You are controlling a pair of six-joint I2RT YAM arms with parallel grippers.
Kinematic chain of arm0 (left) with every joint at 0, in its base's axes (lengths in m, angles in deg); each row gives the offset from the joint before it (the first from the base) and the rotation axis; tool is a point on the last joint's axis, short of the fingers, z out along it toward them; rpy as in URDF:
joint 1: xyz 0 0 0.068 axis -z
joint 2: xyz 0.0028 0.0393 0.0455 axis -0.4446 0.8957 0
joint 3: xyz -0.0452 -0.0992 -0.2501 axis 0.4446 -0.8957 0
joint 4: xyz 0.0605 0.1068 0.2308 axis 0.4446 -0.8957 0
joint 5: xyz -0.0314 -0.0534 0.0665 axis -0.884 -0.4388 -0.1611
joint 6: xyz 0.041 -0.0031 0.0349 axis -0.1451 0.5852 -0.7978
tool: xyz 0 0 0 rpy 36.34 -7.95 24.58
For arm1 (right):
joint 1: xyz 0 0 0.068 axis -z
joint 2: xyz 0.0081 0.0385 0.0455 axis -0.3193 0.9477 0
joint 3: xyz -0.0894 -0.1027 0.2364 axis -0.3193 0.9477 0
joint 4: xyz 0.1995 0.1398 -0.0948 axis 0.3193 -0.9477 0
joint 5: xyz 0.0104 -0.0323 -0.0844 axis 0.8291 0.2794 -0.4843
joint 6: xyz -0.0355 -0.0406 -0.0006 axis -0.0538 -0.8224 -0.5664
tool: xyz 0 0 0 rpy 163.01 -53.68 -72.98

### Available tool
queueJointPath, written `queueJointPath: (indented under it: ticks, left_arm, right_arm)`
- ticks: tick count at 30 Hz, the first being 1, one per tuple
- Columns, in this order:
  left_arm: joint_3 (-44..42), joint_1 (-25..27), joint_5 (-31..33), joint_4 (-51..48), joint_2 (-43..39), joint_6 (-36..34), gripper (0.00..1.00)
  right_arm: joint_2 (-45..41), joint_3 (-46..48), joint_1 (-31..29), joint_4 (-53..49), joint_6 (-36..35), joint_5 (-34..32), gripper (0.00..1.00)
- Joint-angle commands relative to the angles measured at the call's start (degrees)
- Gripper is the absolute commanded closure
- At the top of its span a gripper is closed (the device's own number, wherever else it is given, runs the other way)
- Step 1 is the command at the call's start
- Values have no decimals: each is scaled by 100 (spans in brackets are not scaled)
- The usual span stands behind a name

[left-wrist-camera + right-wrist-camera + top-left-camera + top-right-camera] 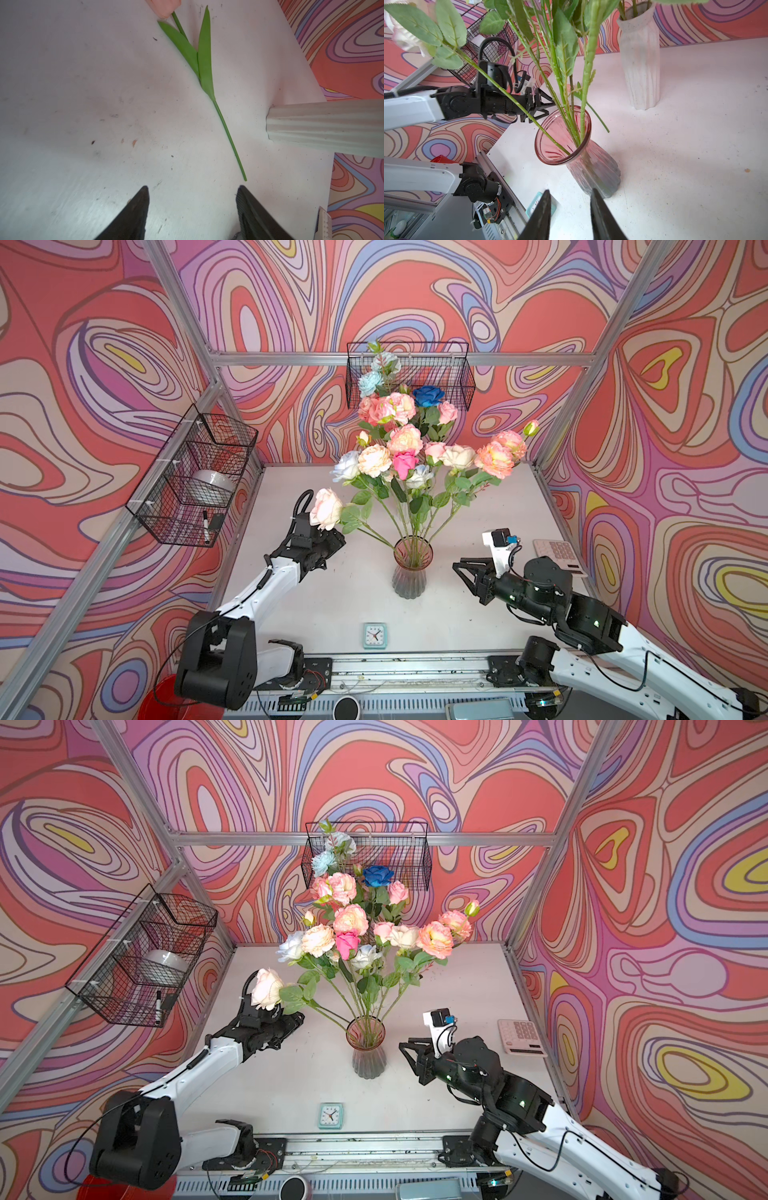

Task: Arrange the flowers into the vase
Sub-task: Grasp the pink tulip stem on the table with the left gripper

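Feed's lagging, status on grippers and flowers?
Left gripper open, empty. Right gripper open, empty, near pink vase. One flower loose on table. No stems crowd left gripper.

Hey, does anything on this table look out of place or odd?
Yes. One pink flower lies flat on the table beside the white vase, in no vase. Also, a pale rose leans far out of the glass vase, well apart from the bunch.

Both arms (257, 589) reach toward the middle, the left gripper (193, 187) empty with a wide gap between its fingers (135, 214), the right gripper (570, 192) narrower (empty too).
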Motion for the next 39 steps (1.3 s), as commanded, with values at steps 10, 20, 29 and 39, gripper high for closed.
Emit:
queueJointPath:
  ticks: [10, 20, 29, 39]
  left_arm:
    - [1482, -42, -196, 449, 2284, 1336, 38]
    - [2244, -6, -285, 146, 3188, 2321, 40]
    - [2983, -39, -109, -1143, 3766, 2245, 54]
    - [2963, -328, -170, -1478, 3987, 2052, 82]
  right_arm:
    - [-477, 180, 21, -304, 101, -309, 68]
    - [-757, 349, 18, -421, 116, -431, 69]
    - [-1124, 316, 21, -667, 148, -565, 71]
    - [-1375, 234, 23, -874, 168, -671, 72]
